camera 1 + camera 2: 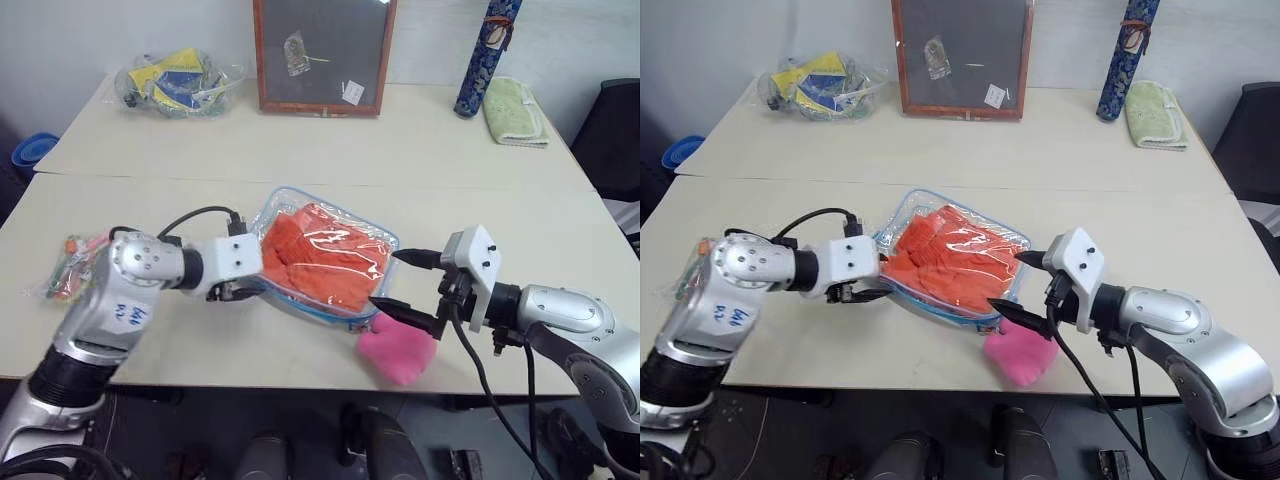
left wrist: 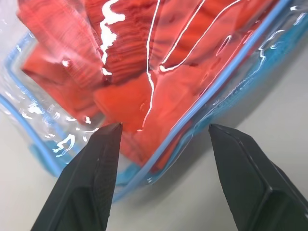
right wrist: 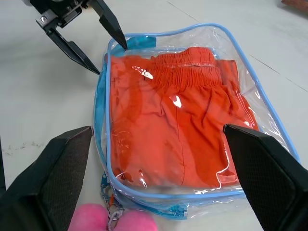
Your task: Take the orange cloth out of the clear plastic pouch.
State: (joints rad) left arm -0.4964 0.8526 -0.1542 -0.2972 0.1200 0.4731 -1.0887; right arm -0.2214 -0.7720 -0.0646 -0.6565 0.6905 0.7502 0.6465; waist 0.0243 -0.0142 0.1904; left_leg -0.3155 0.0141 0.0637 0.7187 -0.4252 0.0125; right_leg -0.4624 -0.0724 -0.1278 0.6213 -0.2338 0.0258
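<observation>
Progress is slight: the orange cloth [image 3: 168, 130] lies folded wholly inside the clear plastic pouch [image 1: 372, 238], which rests flat near the front edge of the pale table [image 1: 420, 150], so the taking-out is all yet to do. At one end of the pouch the left gripper [image 3: 98, 36] has its jaws apart, tips just at the blue-edged corner and clamped on nothing. At the opposite end the right gripper [image 1: 408, 284] stands with its jaws wide, holding nothing, level with the pouch's near end. A pink fluffy ball [image 1: 398, 347], seemingly fixed to the zipper pull, sits beside that end. I cannot tell whether the zipper is undone; opening, reaching in and drawing the cloth out all appear to remain.
</observation>
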